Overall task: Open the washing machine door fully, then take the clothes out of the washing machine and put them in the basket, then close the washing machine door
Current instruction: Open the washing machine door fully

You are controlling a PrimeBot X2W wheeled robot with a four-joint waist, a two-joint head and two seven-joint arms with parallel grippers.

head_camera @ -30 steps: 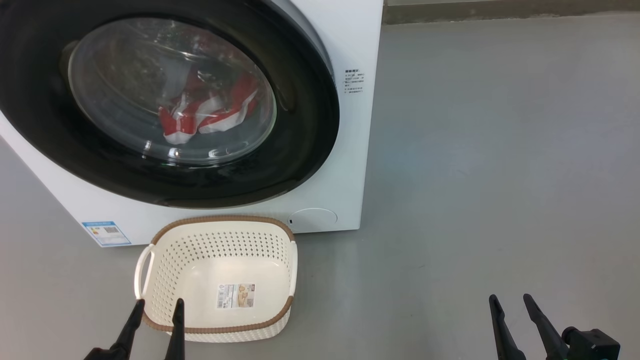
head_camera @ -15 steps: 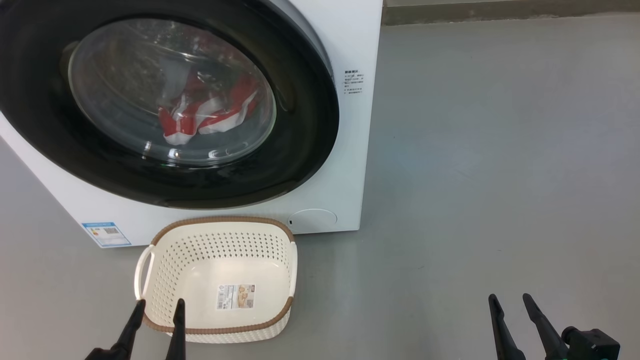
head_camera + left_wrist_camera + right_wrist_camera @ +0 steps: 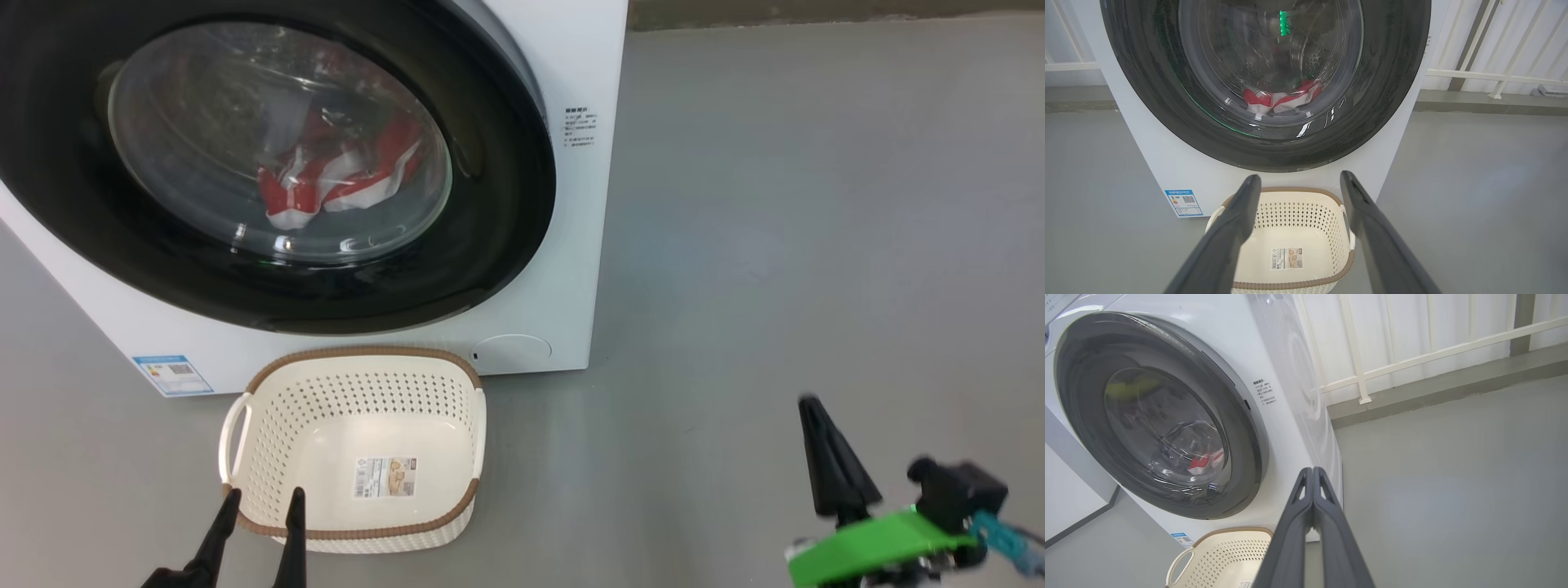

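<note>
1. One washing machine stood on the bare grey floor in our head view. Its door was closed over one heap of clothes, and one basket sat just before it.
2. From the left wrist we saw the left gripper spread wide, its two fingers framing the basket.
3. From the right wrist we saw the right gripper pressed together, holding nothing. One white railing ran along the far wall.

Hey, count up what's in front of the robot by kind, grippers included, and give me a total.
washing machine: 1
basket: 1
red clothes bundle: 1 (separate garments cannot be told)
grippers: 2, left gripper and right gripper
Total: 5
</note>
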